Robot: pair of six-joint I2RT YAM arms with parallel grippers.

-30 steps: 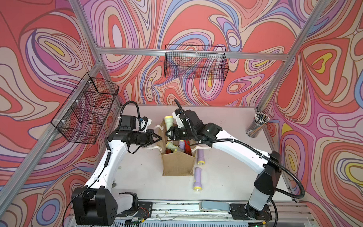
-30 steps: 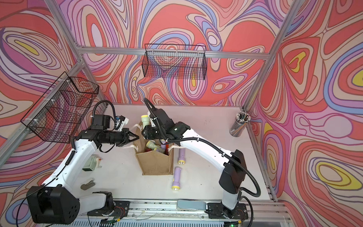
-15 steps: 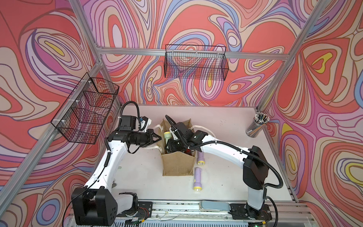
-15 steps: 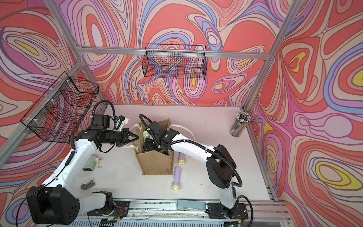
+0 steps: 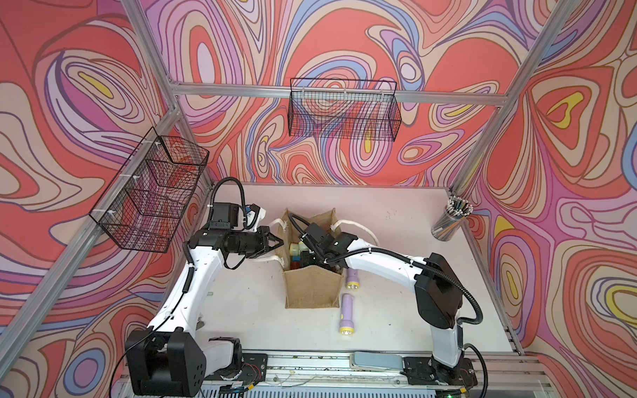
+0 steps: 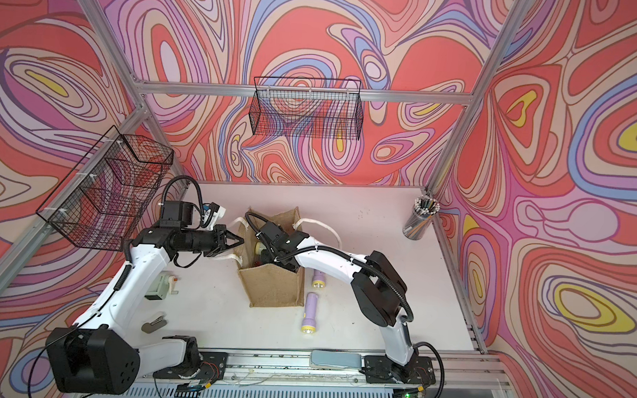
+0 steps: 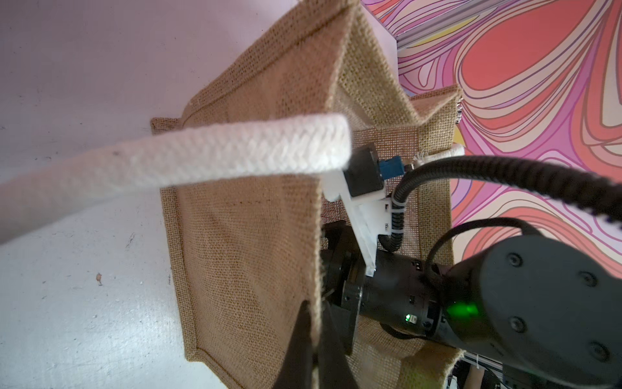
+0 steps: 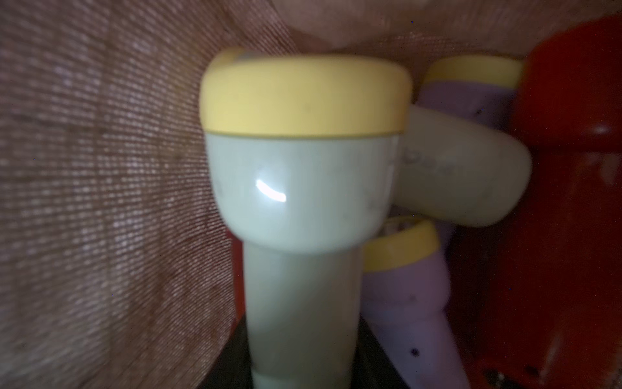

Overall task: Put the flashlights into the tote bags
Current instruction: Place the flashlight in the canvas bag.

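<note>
"Checking the left claw (image 5: 279, 242) first. What's it on?" Mia asks.

"It's closed tight on the top edge of the tote bag (image 5: 312, 291), at the side wall," says Jo. "The left wrist view has the burlap pinched between the two fingers (image 7: 299, 340). A white rope handle (image 7: 235, 151) crosses in front, blurry."

"Right claw?"

"It's down inside the bag. Both top views show only the right arm (image 5: 380, 262) reaching over the rim. In the right wrist view the right claw (image 8: 299, 367) is clamped around the barrel of a pale green flashlight (image 8: 303, 168). The yellow head points away from the claw, close to the bag's inner wall."

"More in the bag?"

"Yes. A second green flashlight (image 8: 461, 175) lies across behind it. There's a lilac flashlight with a yellow head (image 8: 404, 286), and a red flashlight (image 8: 572, 168) beside them. It's dark and soft in there, so I can't count them."

"Any outside?"

"Two, flat on the desk (image 5: 400, 224), just beside the bag on the right arm's side. The far lilac flashlight (image 5: 350, 279) is partly under the arm. The near lilac flashlight (image 5: 346, 312) is in line with it and apart from it. Both lens ends point toward the robot base."

"Bag pose?"

"Upright at mid-desk, mouth open, between the two arms."

"Clutter?"

"A cup of pencils (image 5: 449, 222) sits in the far corner on the right side. One wire basket (image 5: 343, 113) hangs on the back wall, and a side basket (image 5: 149, 197) on the left wall."
</note>
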